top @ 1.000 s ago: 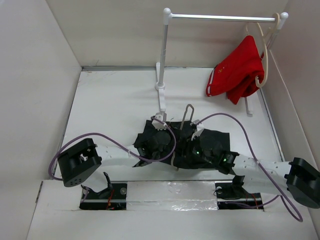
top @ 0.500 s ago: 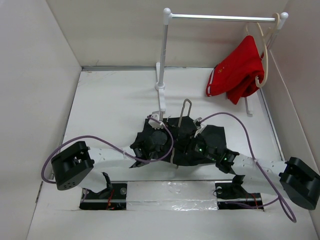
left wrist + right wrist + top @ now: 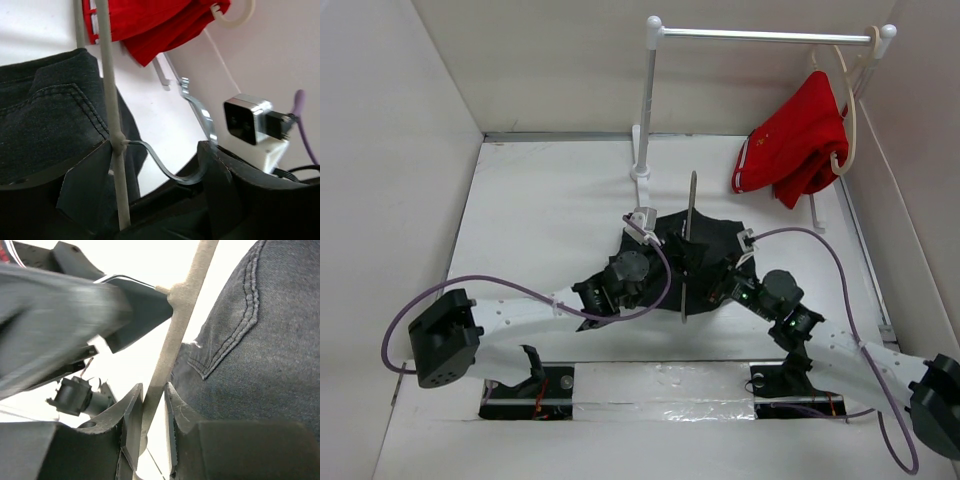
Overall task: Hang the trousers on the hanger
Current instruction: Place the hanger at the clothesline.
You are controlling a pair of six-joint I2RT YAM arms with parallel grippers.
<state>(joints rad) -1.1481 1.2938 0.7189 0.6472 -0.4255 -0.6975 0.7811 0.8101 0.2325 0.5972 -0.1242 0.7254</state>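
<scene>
1. Overhead: the hanger [image 3: 688, 215] now shows edge-on as a single thin line. Half a second earlier it sat lower and nearer, as a narrow loop. Both arms have stretched farther out, and the trousers [image 3: 720, 235] have travelled with the frame, away from the near edge of the table [image 3: 540, 200]. This looks like a lift under way, with the cloth apparently carried along, though the view does not show whether it is properly draped. The hanger's long axis runs from near to far, its far end tipped slightly right toward the clothes rail [image 3: 770, 35], where a red garment [image 3: 795, 140] hangs. The left gripper [image 3: 665, 248] and right gripper [image 3: 693, 287] close in from either side; their jaws cannot be made out here.

2. Left wrist: the left gripper [image 3: 156, 150] has its fingers spread wide apart. The hanger's curved metal hook [image 3: 192, 100] passes between them and nothing is pinched. The grey frame [image 3: 111, 100] stands almost upright in this view, with dark denim [image 3: 50, 120] to its left.

3. Right wrist: the right gripper [image 3: 152, 390] has its jaws drawn together on the grey frame [image 3: 192, 270], just below the hook joint. Stitched denim [image 3: 250, 340] sits right beside the frame, and the left gripper is a blur at upper left
</scene>
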